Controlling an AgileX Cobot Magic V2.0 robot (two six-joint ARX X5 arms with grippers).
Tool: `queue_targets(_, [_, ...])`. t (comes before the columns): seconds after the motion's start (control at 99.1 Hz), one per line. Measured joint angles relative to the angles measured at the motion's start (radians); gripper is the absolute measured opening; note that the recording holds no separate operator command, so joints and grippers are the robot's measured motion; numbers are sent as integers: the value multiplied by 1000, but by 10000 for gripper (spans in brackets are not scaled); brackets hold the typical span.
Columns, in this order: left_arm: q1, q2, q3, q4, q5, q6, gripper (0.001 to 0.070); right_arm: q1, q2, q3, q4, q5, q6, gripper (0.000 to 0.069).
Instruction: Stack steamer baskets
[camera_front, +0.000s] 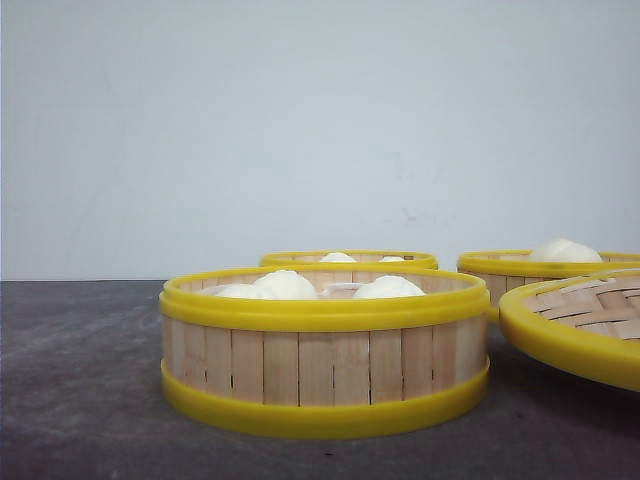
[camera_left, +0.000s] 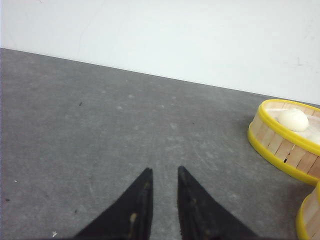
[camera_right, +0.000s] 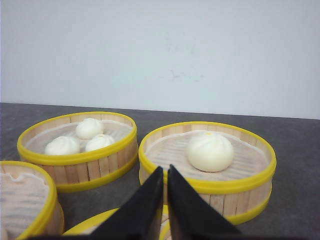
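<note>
Three steamer baskets with pale slat walls and yellow rims stand on the dark table. The nearest basket (camera_front: 325, 370) holds several white buns. Behind it is a second basket (camera_front: 348, 258), and a third (camera_front: 550, 268) with one bun stands at the back right. In the right wrist view, the three-bun basket (camera_right: 80, 150), the single-bun basket (camera_right: 207, 170) and part of another basket (camera_right: 25, 200) lie ahead of my right gripper (camera_right: 165, 168), which is shut and empty. My left gripper (camera_left: 165, 170) is open over bare table, well to the left of a basket (camera_left: 285, 145). Neither gripper shows in the front view.
A shallow woven-bamboo lid (camera_front: 575, 320) with a yellow rim lies at the front right, and its rim (camera_right: 95, 222) shows just under my right fingers. A white wall closes off the back of the table. Another basket's edge (camera_left: 307, 220) shows in the left wrist view.
</note>
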Motion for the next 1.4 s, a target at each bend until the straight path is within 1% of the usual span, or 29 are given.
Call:
queue_targets(0.484, [0, 0, 0, 0, 0, 0, 67, 0, 0, 0, 0, 0, 1, 10])
queue_targets(0.565, [0, 0, 0, 0, 3, -10, 67, 0, 0, 0, 0, -1, 5, 10])
queue_targets(0.646, [0, 0, 0, 1, 23, -56, 67, 0, 0, 0, 11, -1, 34, 10])
queue_targets(0.747, [0, 0, 0, 5, 82, -154, 67, 0, 0, 0, 54, -8, 96, 10])
queue_targets(0.807, [0, 0, 1, 5, 110, -187, 67, 0, 0, 0, 81, -8, 140, 10])
queue_targets(0.868, [0, 0, 1, 10, 124, -219, 67, 0, 0, 0, 105, -8, 186, 10])
queue_targets(0.939, [-1, 0, 1, 16, 149, -277, 70, 0, 0, 0, 130, -8, 222, 10])
queue_targets(0.969, [-1, 0, 1, 16, 166, -309, 88, 0, 0, 0, 138, -6, 233, 10])
queue_targets(0.989, [-1, 1, 1, 15, 180, -330, 112, -1, 0, 0, 140, -5, 237, 10])
queue_targets(1.06, [-1, 14, 1, 16, 248, -393, 247, -1, 0, 2, 129, -4, 250, 10])
queue_targets(1.1, [-2, 33, 2, 16, 285, -419, 299, -1, 0, 5, 111, -4, 254, 10])
queue_targets(1.141, [-2, 59, 6, 12, 311, -440, 327, -1, 0, 15, 83, -4, 257, 10])
queue_targets(1.211, [-3, 122, 33, 3, 320, -462, 348, -1, 0, 50, 24, -2, 259, 10])
queue_targets(1.262, [-3, 179, 74, 0, 320, -463, 354, -1, 0, 92, -29, 4, 259, 10])
queue_targets(1.302, [-3, 235, 122, 2, 321, -452, 357, -1, 0, 125, -66, 11, 256, 10])
queue_targets(1.342, [-3, 300, 182, 2, 323, -425, 357, -1, 0, 156, -106, 22, 251, 10])
queue_targets(1.403, [-3, 423, 296, -3, 323, -359, 357, -1, 0, 190, -158, 27, 233, 13])
